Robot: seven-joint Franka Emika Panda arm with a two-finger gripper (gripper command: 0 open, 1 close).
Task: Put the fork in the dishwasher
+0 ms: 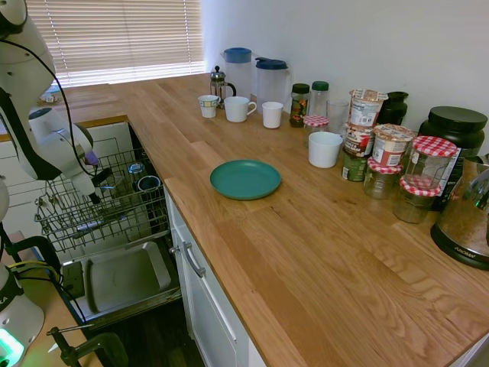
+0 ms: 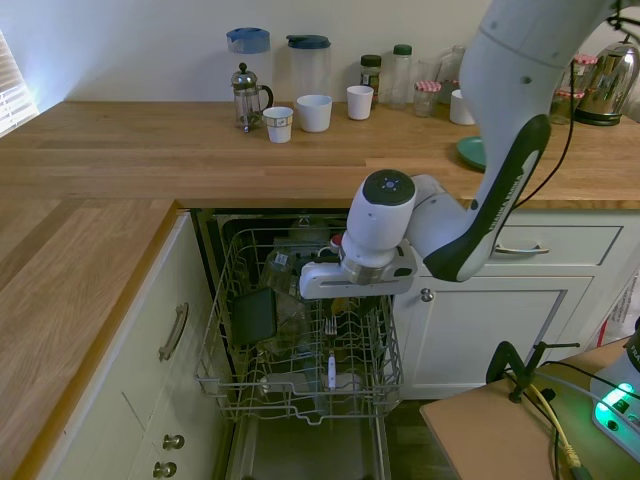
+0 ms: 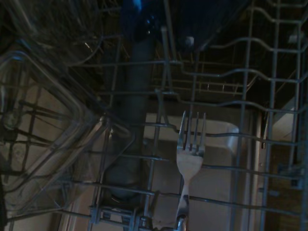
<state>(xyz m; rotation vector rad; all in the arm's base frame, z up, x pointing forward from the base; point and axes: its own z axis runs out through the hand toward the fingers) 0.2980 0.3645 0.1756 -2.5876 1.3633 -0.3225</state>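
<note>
The dishwasher stands open, with its grey wire rack [image 2: 222, 330] [image 1: 76, 222] pulled out over the dropped door [image 1: 122, 279]. The fork [image 2: 330, 352] [image 3: 188, 156] shows inside the rack, slim and silvery, tines toward the back of the machine and handle toward the front. My gripper [image 2: 340, 305] [image 1: 93, 189] hangs low over the rack, right above the fork's tine end. In the wrist view the fork's handle runs to the picture's bottom edge, over the rack wires. The fork is not held but rests in the rack.
A dark cup [image 2: 255, 315] and clear glassware [image 2: 285, 268] sit in the rack to the fork's left. White drawers [image 2: 500, 300] flank the machine. On the wooden counter are a teal plate [image 1: 245, 179], mugs [image 1: 239, 108], jars [image 1: 380, 157] and a kettle [image 1: 462, 218].
</note>
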